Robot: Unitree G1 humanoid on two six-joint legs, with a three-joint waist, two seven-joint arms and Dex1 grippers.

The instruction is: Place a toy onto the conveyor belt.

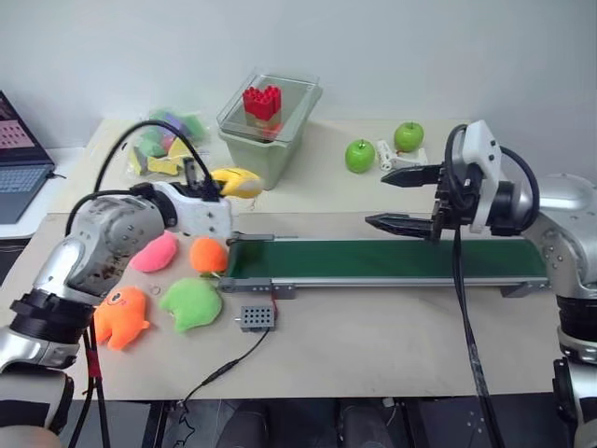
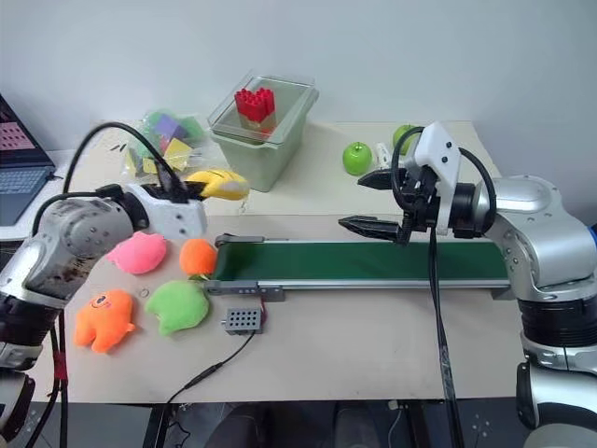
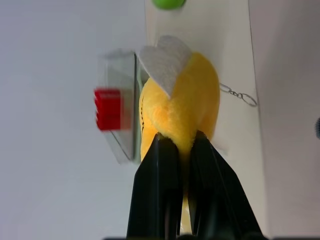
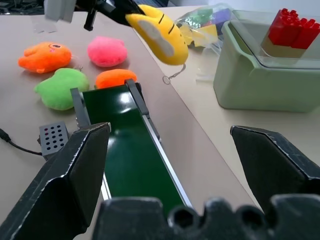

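1. Beige tabletop carries everything, with a pale wall behind it.
2. Across its middle lies the conveyor belt, long and dark green.
3. Above the belt's right part hangs the right gripper, its jaws spread wide and holding nothing.
4. Above the table, just beyond the belt's left end, the left gripper pinches the toy, a yellow plush.

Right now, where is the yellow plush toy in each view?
Left eye: yellow plush toy, left of centre, in the left gripper.
Right eye: same.
Left wrist: centre, between the fingers.
Right wrist: top centre.
Shared landmark: red block.
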